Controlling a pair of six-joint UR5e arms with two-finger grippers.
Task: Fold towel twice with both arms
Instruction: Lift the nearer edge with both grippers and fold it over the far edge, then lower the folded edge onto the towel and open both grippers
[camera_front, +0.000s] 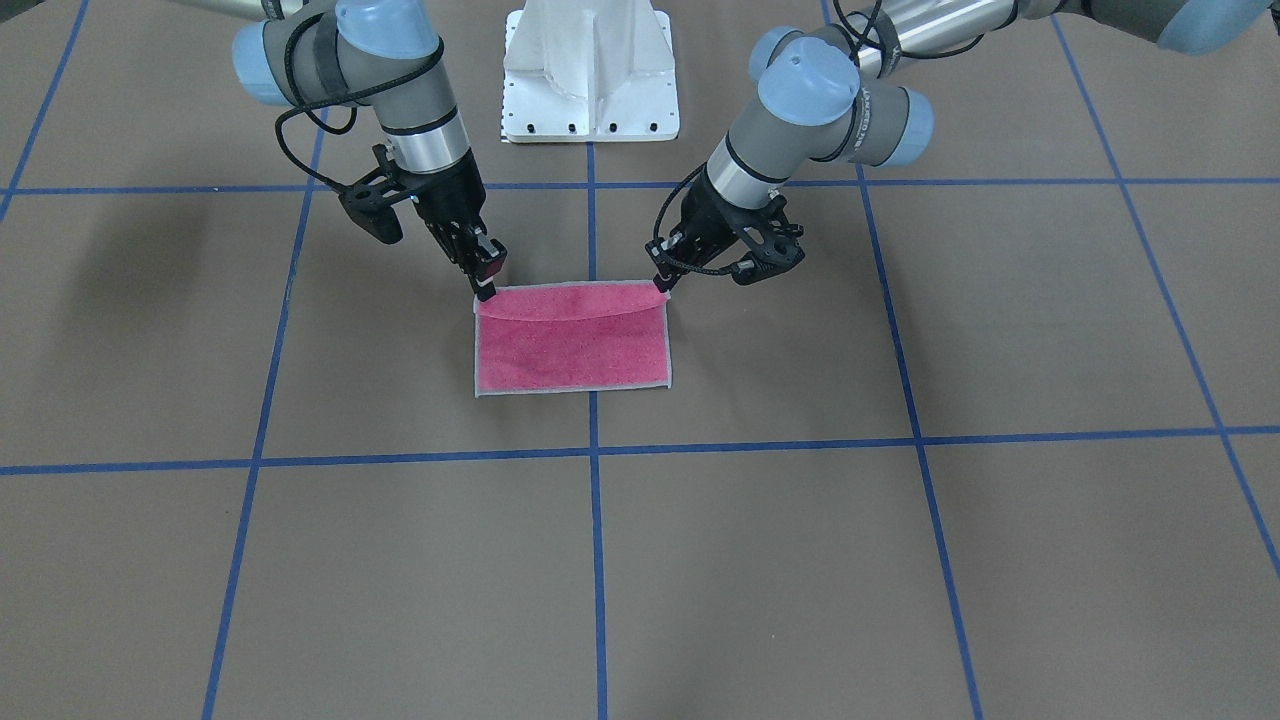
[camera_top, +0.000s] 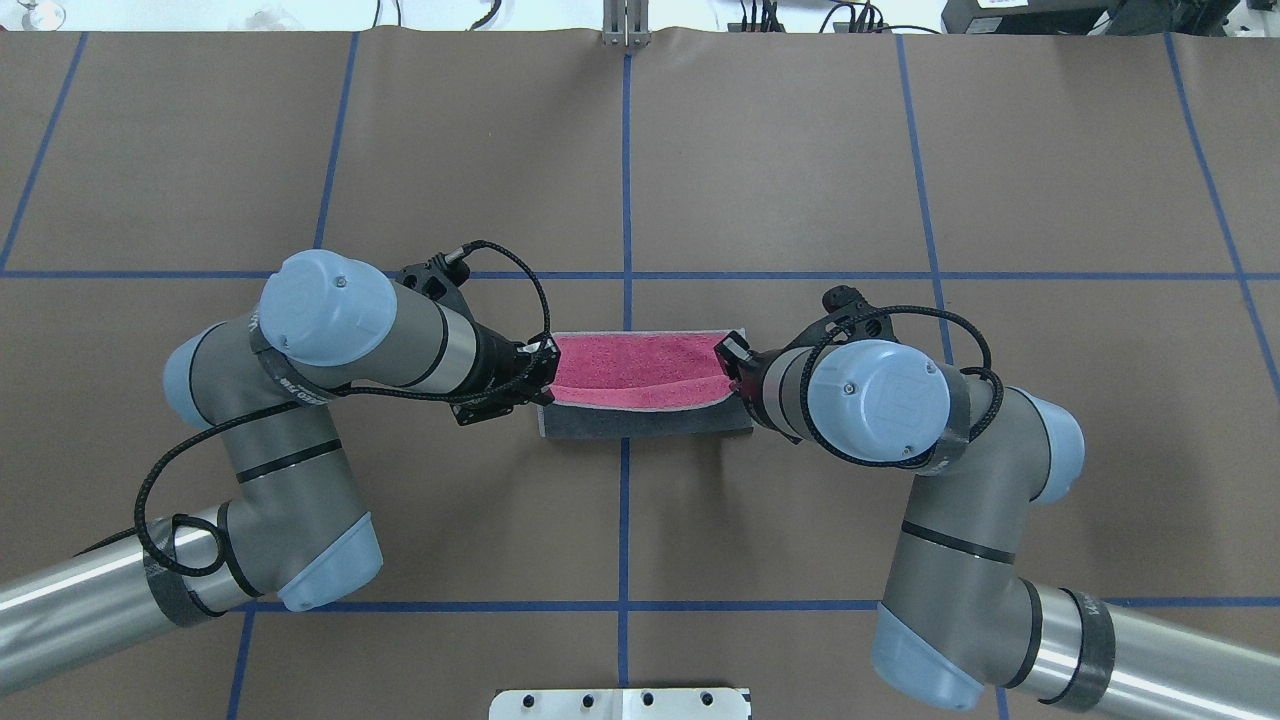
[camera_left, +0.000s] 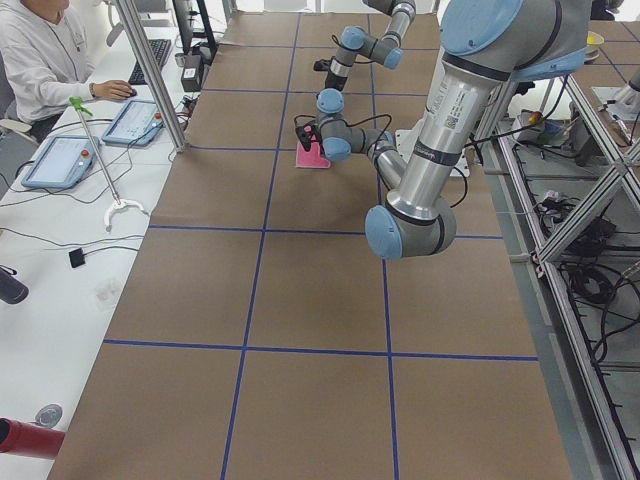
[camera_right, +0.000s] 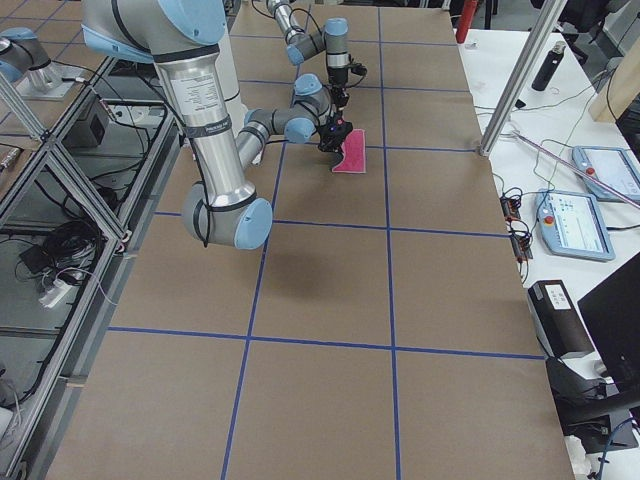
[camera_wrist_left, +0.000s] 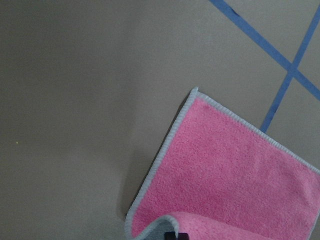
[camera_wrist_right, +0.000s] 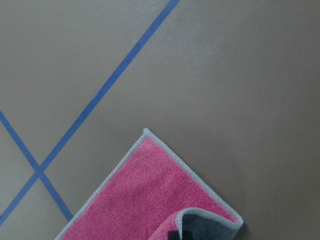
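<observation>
The towel (camera_front: 570, 345) lies pink face up on the brown table near the centre line. Its edge nearest the robot is lifted and curled over, so its dark grey underside (camera_top: 640, 421) shows in the overhead view. My left gripper (camera_front: 661, 285) is shut on one near corner of the towel, and it also shows in the overhead view (camera_top: 548, 372). My right gripper (camera_front: 486, 290) is shut on the other near corner, also seen from overhead (camera_top: 726, 362). Both wrist views show a pinched, curled corner of the towel (camera_wrist_left: 230, 170) (camera_wrist_right: 150, 195) at their bottom edge.
The white bolted pedestal (camera_front: 590, 70) stands behind the towel on the robot's side. Blue tape lines (camera_front: 595, 450) grid the brown table. A side desk with tablets (camera_left: 60, 160) and a seated person (camera_left: 40, 60) runs along the far edge.
</observation>
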